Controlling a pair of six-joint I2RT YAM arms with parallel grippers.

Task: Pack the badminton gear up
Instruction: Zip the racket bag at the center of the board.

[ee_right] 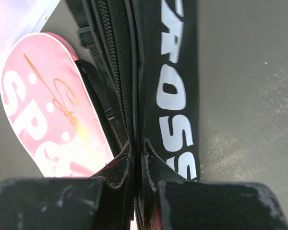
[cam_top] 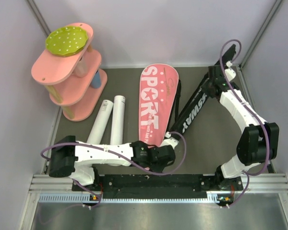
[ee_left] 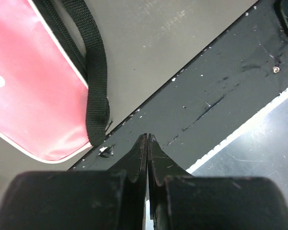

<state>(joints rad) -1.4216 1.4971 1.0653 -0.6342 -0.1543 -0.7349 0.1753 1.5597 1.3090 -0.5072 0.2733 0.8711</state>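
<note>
Top external view has the bag (cam_top: 156, 105) lying pink side up on the counter (cam_top: 209, 143). Its long axis runs far to near, with the fat end away and the skinny handle end toward the arms. A separate black bag slants up off to the right, and the right arm (cam_top: 245, 120) has hold of it. In the right wrist view the right jaws are clamped on the zippered rim of that black bag, with the lettering running away ahead of them.

The left arm (cam_top: 101, 151) reaches across low, so the left jaws sit at the bag's skinny end. The left wrist view shows them pinched together with nothing in between. The black strap (ee_left: 96, 81) ends just ahead-left of the tips, not touching as far as I can tell.

The two white tubes (cam_top: 118, 120) lie left of the bag and roughly parallel to it, back behind the left jaws. So I'd guess the left arm goes for the black bag instead, with the right holding the bag open. Only the top view shows the tubes; neither wrist camera catches them. No rackets or shuttlecocks visible anywhere.
</note>
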